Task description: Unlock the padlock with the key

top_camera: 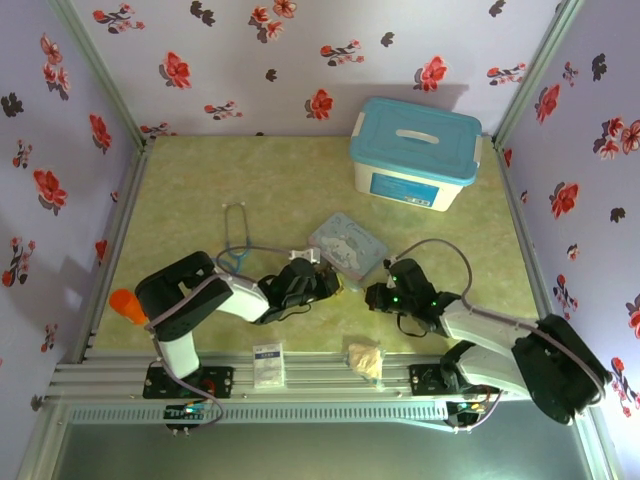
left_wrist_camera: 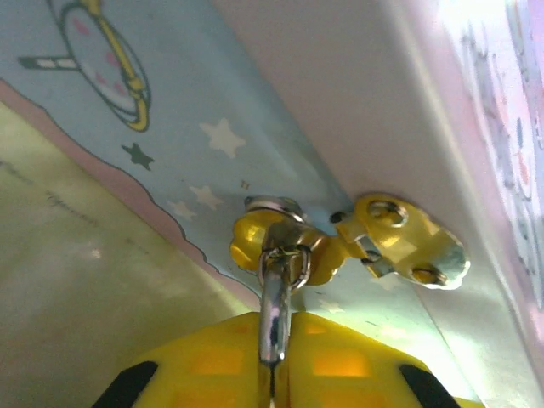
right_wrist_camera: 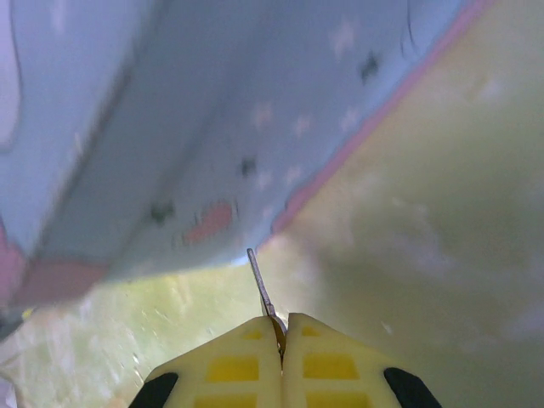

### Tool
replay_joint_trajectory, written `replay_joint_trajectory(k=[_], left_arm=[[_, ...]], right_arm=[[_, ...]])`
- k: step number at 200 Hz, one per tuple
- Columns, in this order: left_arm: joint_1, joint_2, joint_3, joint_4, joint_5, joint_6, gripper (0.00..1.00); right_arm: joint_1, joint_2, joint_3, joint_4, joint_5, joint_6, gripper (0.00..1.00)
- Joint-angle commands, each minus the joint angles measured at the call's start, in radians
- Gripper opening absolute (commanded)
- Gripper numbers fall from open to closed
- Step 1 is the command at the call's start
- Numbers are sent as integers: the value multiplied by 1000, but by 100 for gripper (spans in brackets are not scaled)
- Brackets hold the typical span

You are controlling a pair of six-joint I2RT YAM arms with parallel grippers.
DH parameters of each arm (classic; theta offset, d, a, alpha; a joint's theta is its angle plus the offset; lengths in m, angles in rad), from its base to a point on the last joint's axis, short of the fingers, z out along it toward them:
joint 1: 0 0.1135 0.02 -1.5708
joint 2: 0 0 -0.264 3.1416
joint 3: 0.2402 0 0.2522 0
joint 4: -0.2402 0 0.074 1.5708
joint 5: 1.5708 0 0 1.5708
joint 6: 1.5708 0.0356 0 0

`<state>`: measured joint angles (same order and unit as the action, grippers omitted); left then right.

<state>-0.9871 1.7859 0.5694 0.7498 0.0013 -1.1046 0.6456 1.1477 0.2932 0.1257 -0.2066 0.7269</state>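
Soft, even overhead light fills the top view, leaving only faint shadows on the table (top_camera: 200,180), and the walls (top_camera: 60,120) lean outward at the edges. In the left wrist view the tin (left_wrist_camera: 170,127) washes out to white at upper right and the padlock (left_wrist_camera: 251,242) glints. The right wrist view is hazy and blurred, with only the key (right_wrist_camera: 259,285) fairly crisp.

There are 1 padlock (left_wrist_camera: 248,242), 1 key (right_wrist_camera: 259,285), 1 tin (top_camera: 348,243), 1 box (top_camera: 415,152), 1 stethoscope (top_camera: 237,235), 1 wad (top_camera: 365,358).
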Motion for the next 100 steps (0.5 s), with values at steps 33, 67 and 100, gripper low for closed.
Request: replay_joint_trajectory(k=[33,67,100], left_arm=[[0,-92,-91,39,-80,-62,0],[-31,-119,-86,2,-96,-72,0],[-50,-61,-43,33,-83,-72,0]], right_arm=[[-15,206,161,79,3,-59,0],[-18,306,227,105,-5,-83,0],[-21,336,267,64,-30,-108,0]])
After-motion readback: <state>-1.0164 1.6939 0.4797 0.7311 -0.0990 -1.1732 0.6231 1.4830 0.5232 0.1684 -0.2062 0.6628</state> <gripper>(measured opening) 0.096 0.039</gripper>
